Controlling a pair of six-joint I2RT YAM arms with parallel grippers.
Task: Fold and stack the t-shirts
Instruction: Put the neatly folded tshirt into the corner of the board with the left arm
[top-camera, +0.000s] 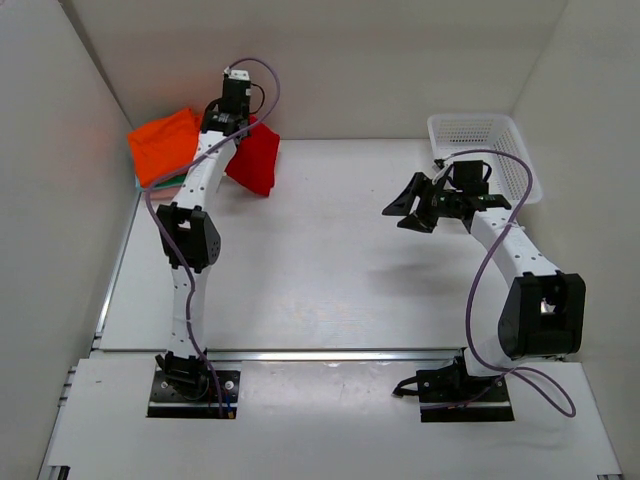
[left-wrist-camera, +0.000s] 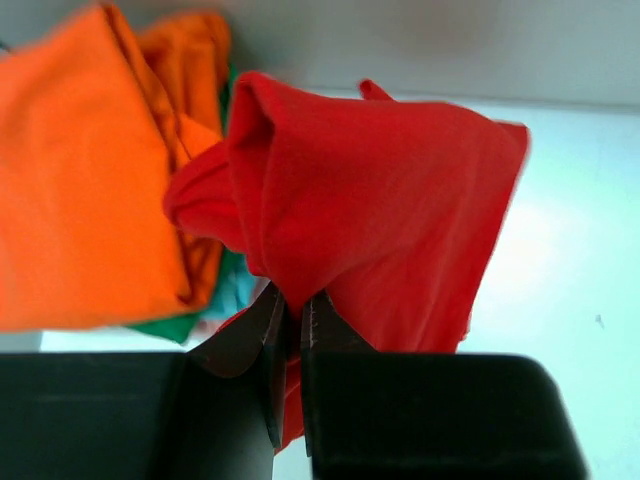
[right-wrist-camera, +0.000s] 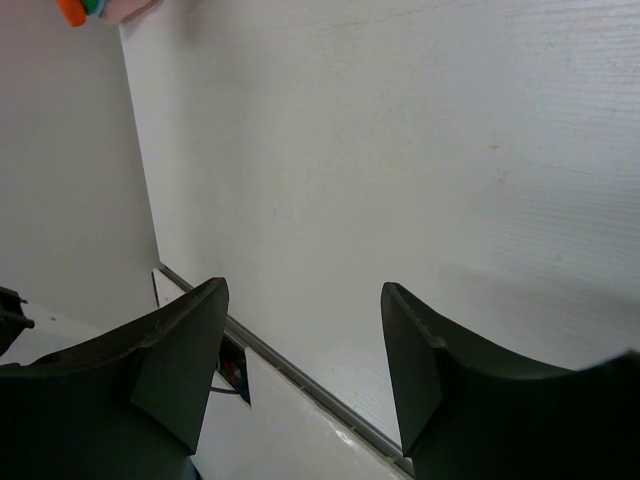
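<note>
Two claws: the left claw (left-wrist-camera: 292, 318) pinches a bunched fold of the soft bright red cloth t-shirt (left-wrist-camera: 390, 210), which hangs beside the folded orange t-shirt (left-wrist-camera: 80, 190) at far left. The right claw (right-wrist-camera: 300, 370) gapes empty. The cloth looks limp and light, probably better gripped at corners.

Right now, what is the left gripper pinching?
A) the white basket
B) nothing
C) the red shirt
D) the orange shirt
C: in the left wrist view the left gripper has its jaws closed on a fold of the red shirt, with the orange shirt lying free beside it.
</note>
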